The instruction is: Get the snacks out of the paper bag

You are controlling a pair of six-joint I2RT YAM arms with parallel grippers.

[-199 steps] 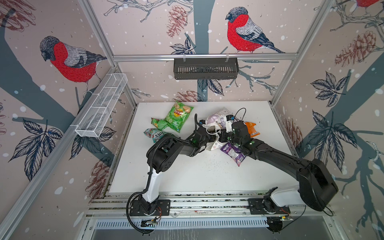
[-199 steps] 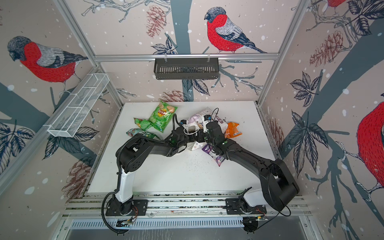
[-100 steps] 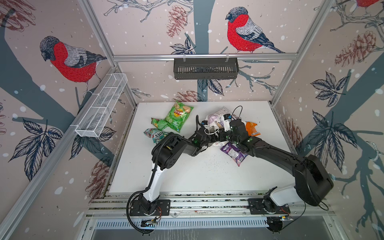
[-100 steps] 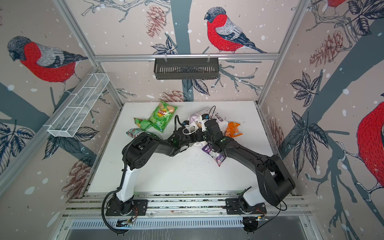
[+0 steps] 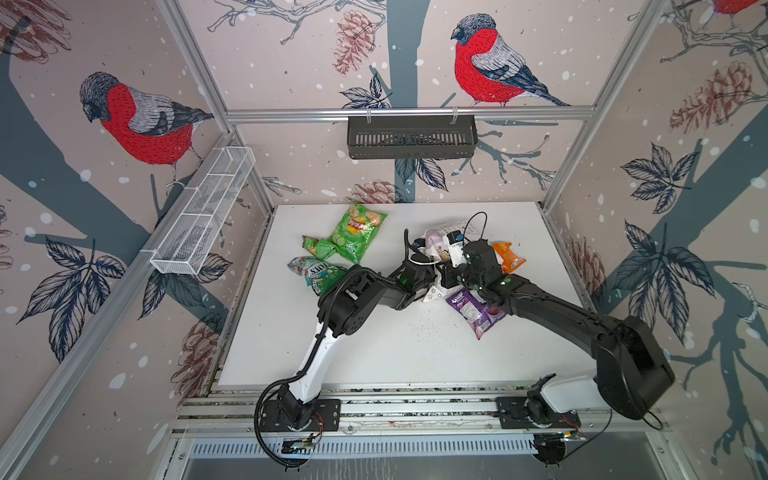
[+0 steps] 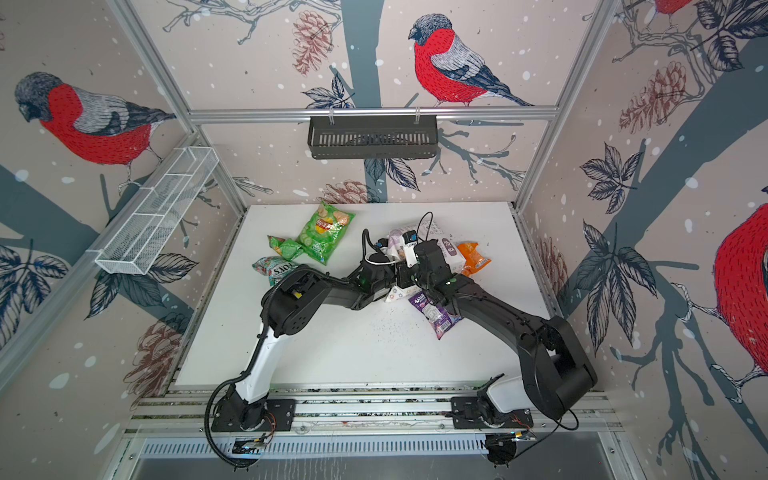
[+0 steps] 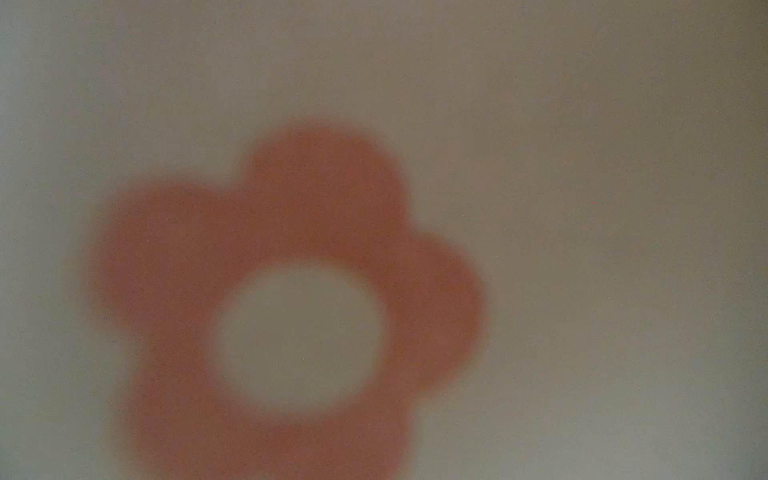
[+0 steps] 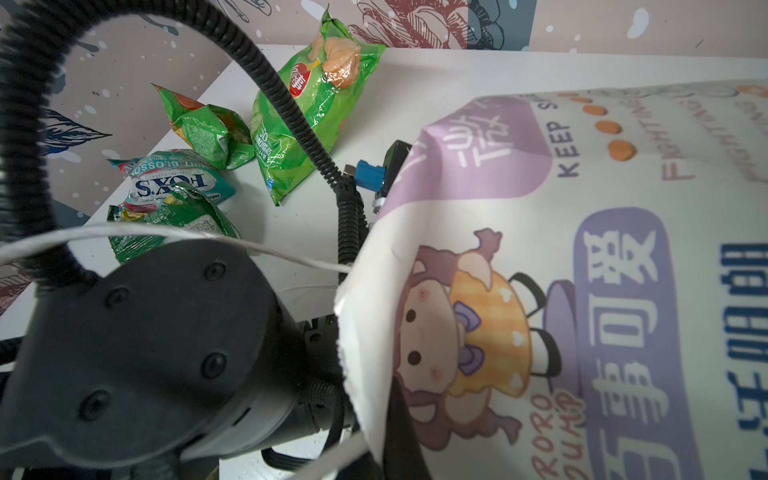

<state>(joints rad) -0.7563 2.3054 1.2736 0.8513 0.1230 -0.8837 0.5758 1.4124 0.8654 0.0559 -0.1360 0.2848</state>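
The right gripper (image 5: 448, 277) is closed and appears to pinch the rim of the paper bag (image 8: 582, 270), most likely to hold its mouth open. The left gripper is buried inside that bag, so I cannot tell how wide its jaws stand; its wrist camera shows only blurred white paper with an orange flower print, very close. The left arm (image 8: 158, 332) enters the mouth, presumably reaching for a packet, and a thin white cord handle (image 8: 124, 237) drapes across its wrist. The bag lies on its side toward the back of the white table (image 5: 374, 357): matte, creased paper with purple panels, Chinese lettering and a cartoon child. Whether any snack remains inside is hidden. Six packets lie outside, all shiny crinkled film. Grouped on the left, apart from the bag: a large green chip bag (image 5: 355, 232), a small green packet (image 5: 318, 248), a teal-white FOX'S packet (image 5: 309, 268) and a crumpled green packet (image 8: 166, 224) touching it. An orange packet (image 5: 509, 257) lies just beside the bag on the right; a purple packet (image 5: 476, 311) lies in front, partly hidden by the right arm (image 5: 552, 311).
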